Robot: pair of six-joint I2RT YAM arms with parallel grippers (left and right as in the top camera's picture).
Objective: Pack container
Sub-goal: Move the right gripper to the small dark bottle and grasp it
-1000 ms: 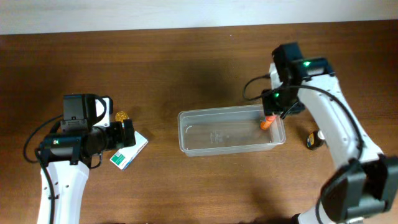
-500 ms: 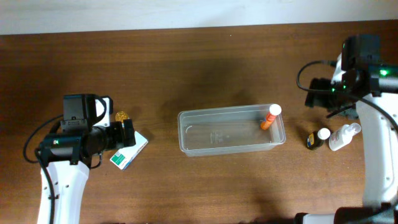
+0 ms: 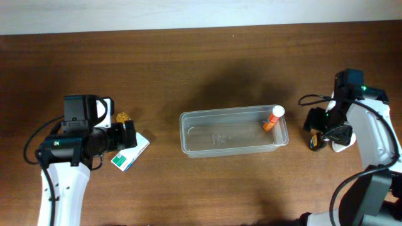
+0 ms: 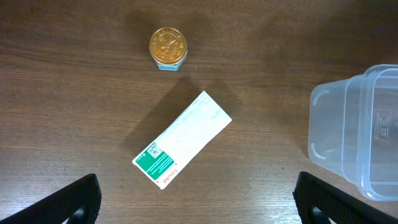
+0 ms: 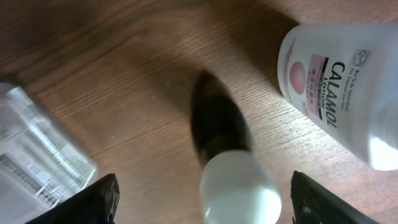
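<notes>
Right gripper [image 5: 205,202], left gripper [image 4: 199,202]: both wide open, empty, above dark brown wood-grain table [image 3: 188,69]

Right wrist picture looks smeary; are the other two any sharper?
Right wrist view: the white-capped dark bottle is blurred, probably too close to the lens, though the Calamol bottle has a readable label. Left wrist view: sharp, the white-and-green box throwing a soft shadow up-left. Overhead view: sharp enough, the clear container pale against the dark wood.
</notes>
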